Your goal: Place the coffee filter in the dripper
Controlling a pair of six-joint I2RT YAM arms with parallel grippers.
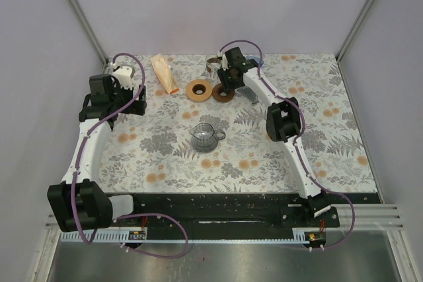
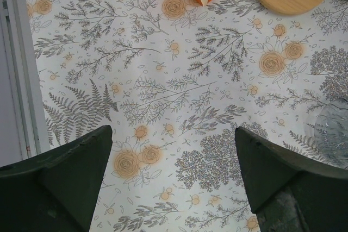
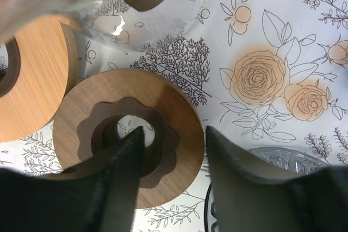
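Coffee filter lies on the flowery surface at the far left, a pale paper cone with an orange edge, and nothing is touching it. So the main job is not done — no paper sits in any cup yet.

The dripper, I think, is the small glass cup with a wood collar at the far edge, though it is hard to be sure. Near the filter lies a light wooden ring, and next to that a dark wooden ring. A glass jug stands alone in the middle, well apart from them.

The right tool is down over the dark wooden ring. Its two fingers are spread, one over the hole and one just past the outer rim, with the band of wood between them. I cannot tell if they press the wood. It seems busy with the ring, not the paper.

The left tool hangs above bare surface with its fingers wide apart and nothing between them. It is the one nearer the filter.

What is left, I judge: a tool must pick up the paper cone, carry it to the dripper, and drop it in point down — almost all of the task is to come
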